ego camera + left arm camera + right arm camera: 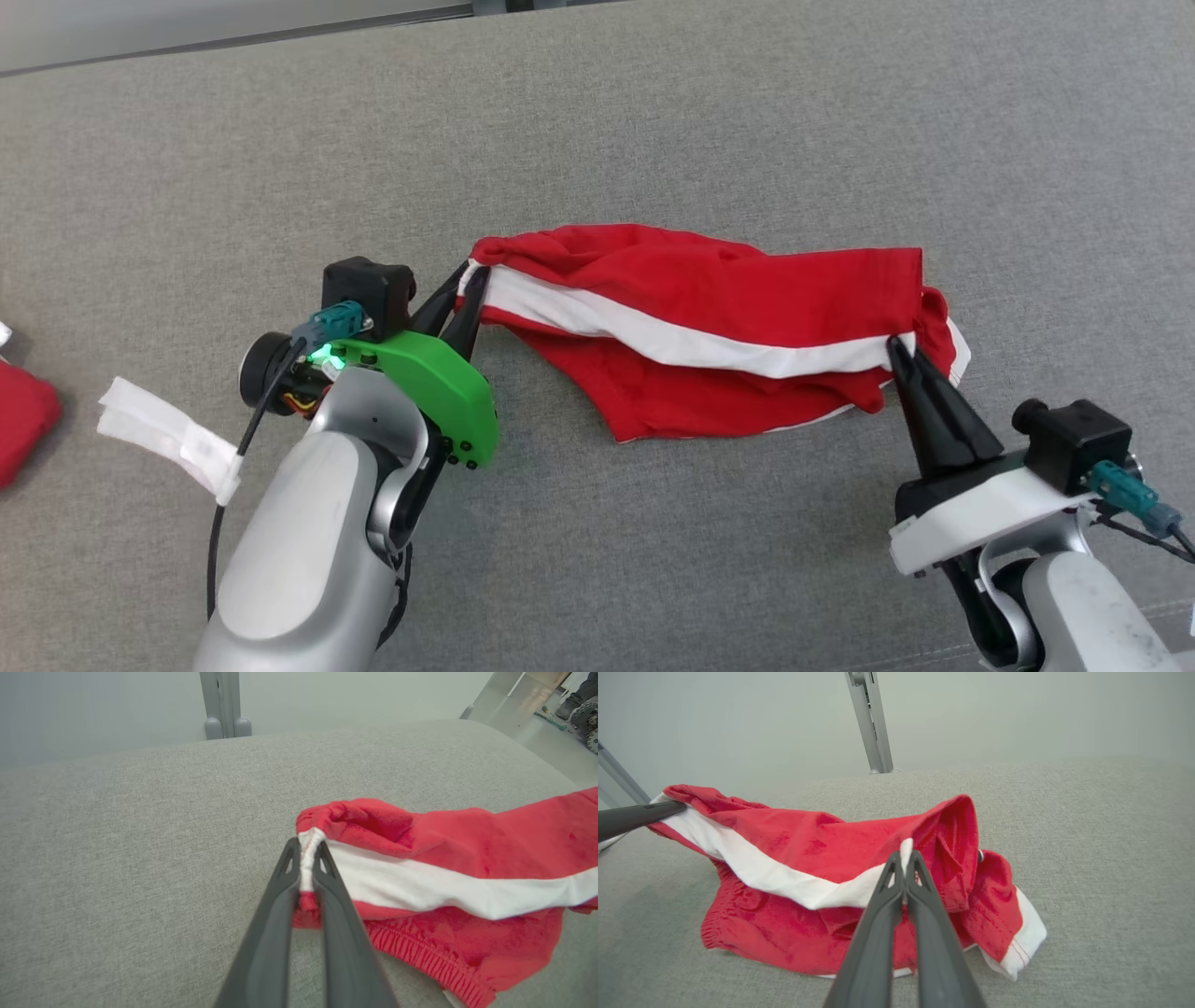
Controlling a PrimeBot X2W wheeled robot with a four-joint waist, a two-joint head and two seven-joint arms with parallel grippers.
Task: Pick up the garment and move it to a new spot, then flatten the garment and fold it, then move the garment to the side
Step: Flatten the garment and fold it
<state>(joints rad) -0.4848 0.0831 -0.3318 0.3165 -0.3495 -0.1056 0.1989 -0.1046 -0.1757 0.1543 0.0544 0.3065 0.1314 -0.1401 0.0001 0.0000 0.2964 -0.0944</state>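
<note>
Red garment [709,308] runs left to right across mid-frame, left gripper [471,277] clamped on one end, right gripper [897,344] clamped on the other.

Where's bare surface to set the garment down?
Free: the wide grey surface beyond the garment, and the near patch between left hand and right hand. Crowded: the left edge, with a white strip and red cloth.
</note>
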